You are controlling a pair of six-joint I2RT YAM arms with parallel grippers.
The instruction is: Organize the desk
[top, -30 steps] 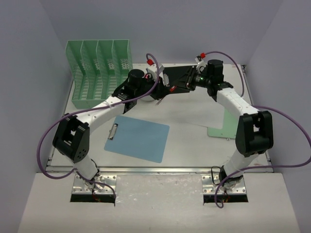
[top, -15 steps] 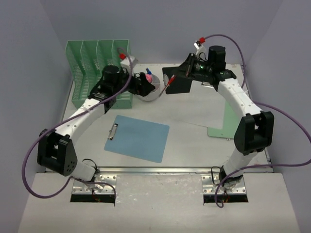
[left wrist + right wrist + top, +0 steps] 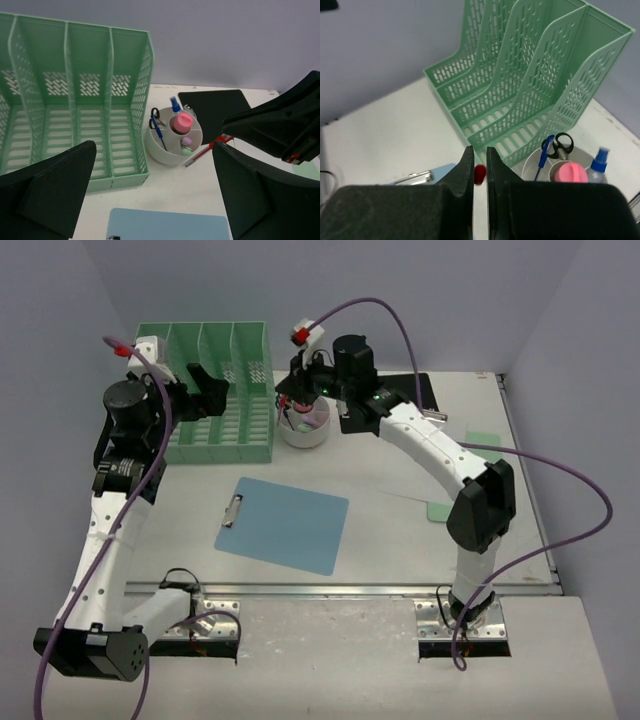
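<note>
Now: right jaws clamped on a red pen just by the white cup; left jaws wide apart, holding nothing.
White worktop lies flat ahead of both arm bases, long axis left to right, metal rail along its near edge, pale lavender walls around; green rack rear left, blue clipboard front-centre.

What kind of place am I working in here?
Probably a staged office desk in a test booth: a mint-green file rack, a pen cup, a blue clipboard, and plain lavender walls closing it in.
</note>
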